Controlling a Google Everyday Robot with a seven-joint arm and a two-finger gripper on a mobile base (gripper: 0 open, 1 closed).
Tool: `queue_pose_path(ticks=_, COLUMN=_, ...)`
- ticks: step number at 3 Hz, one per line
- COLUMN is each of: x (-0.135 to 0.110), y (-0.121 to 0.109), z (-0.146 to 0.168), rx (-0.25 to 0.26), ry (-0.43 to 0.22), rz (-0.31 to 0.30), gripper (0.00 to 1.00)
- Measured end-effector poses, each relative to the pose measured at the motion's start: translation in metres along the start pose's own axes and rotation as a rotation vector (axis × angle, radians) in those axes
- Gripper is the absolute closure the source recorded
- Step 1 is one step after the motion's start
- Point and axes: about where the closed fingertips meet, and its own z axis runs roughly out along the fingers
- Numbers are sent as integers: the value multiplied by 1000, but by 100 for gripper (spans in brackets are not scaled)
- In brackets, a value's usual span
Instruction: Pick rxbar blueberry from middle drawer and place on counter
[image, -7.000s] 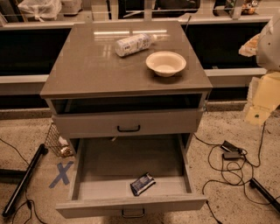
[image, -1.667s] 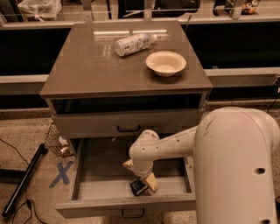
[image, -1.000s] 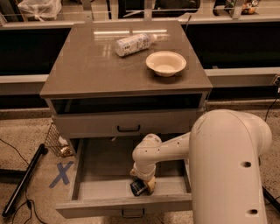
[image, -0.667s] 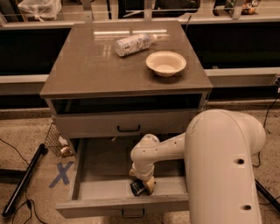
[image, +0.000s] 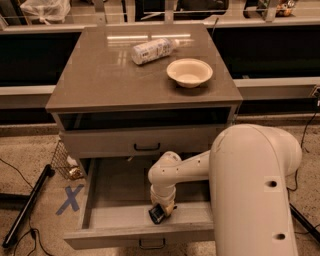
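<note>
Down in middle drawer, gripper over rxbar blueberry, hold cannot be told, wrapper lettering illegible

White bottle lies on its side, behind and left of a cream bowl, apart from it. Blue tape X marks the floor beside a black pole; a wire basket stands behind the X. End effector sits in the middle drawer, near its front.
</note>
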Motion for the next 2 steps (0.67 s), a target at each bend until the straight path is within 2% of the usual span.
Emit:
queue_pose_path(ticks=1, x=0, y=0, z=-3, rx=0, ry=0, rz=0, gripper=94)
queue_pose_path(ticks=2, x=5, y=-5, z=-16, rx=52, ry=-14, rz=69, gripper=100)
